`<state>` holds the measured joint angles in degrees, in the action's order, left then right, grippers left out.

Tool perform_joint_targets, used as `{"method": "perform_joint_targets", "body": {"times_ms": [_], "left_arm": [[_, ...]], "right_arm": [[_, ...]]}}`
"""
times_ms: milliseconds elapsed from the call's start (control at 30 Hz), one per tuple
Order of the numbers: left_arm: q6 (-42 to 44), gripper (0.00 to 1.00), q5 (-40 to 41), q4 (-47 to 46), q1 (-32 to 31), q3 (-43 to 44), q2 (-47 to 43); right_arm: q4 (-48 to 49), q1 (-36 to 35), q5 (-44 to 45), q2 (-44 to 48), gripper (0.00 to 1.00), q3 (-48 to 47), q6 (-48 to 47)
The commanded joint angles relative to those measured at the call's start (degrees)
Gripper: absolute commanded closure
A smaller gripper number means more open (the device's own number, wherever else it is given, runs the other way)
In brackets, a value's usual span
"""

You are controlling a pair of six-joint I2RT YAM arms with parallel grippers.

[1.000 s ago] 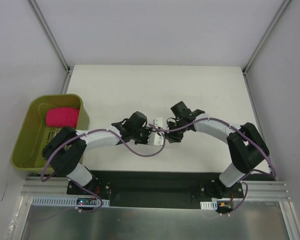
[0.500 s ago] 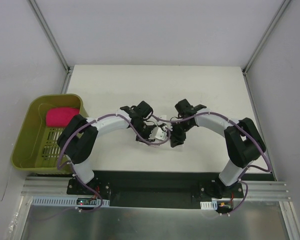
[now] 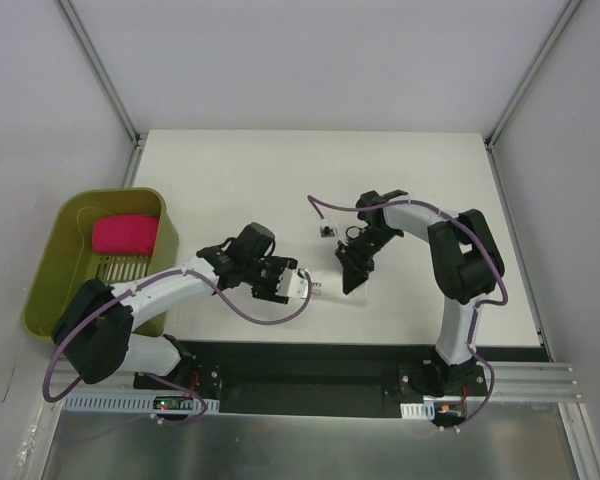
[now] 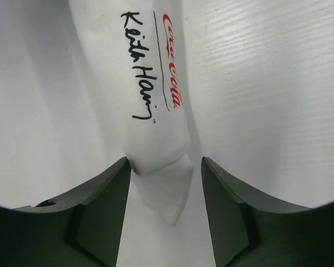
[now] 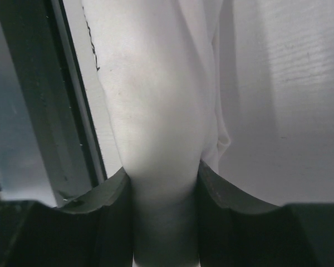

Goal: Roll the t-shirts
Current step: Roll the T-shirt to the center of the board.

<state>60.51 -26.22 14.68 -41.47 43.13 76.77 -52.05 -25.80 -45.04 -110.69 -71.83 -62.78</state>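
A white t-shirt [image 4: 150,83], rolled into a narrow tube with black script and red lettering on it, lies on the white table near its front edge. In the top view it is a faint white roll [image 3: 318,291] between the two grippers. My left gripper [image 3: 292,284] [image 4: 164,161] is open. Its jaws straddle one end of the roll, with the left finger [image 4: 108,189] just touching the cloth. My right gripper [image 3: 347,283] [image 5: 162,172] is shut on the other end of the t-shirt [image 5: 156,111], which fills the gap between its jaws.
A green bin [image 3: 50,270] stands at the left edge of the table and holds a pink rolled item [image 3: 125,233]. A purple cable with a small white tag [image 3: 327,230] loops above the right gripper. The black base strip [image 5: 33,111] lies close to the roll.
Both grippers have hardly moved toward the table's front edge. The left arm has swung down and to the left, and the right wrist has turned to point at the front edge.
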Motion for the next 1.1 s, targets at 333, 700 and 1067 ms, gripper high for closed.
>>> {"method": "perform_joint_targets", "body": {"times_ms": [333, 700, 1067], "left_arm": [[-2.0, 0.46, -11.1, -18.9, -5.6, 1.5, 3.1], [-3.2, 0.49, -18.6, -22.1, -9.9, 6.5, 10.8], [-1.1, 0.46, -5.6, -25.8, -12.3, 10.4, 22.3]], "right_arm": [[-16.6, 5.7, 3.1, -13.7, 0.90, -7.4, 3.5], [-19.2, 7.3, 2.0, -17.4, 0.91, -11.0, 5.9], [-19.3, 7.4, 1.9, -18.3, 0.91, -11.7, 7.2]]}}
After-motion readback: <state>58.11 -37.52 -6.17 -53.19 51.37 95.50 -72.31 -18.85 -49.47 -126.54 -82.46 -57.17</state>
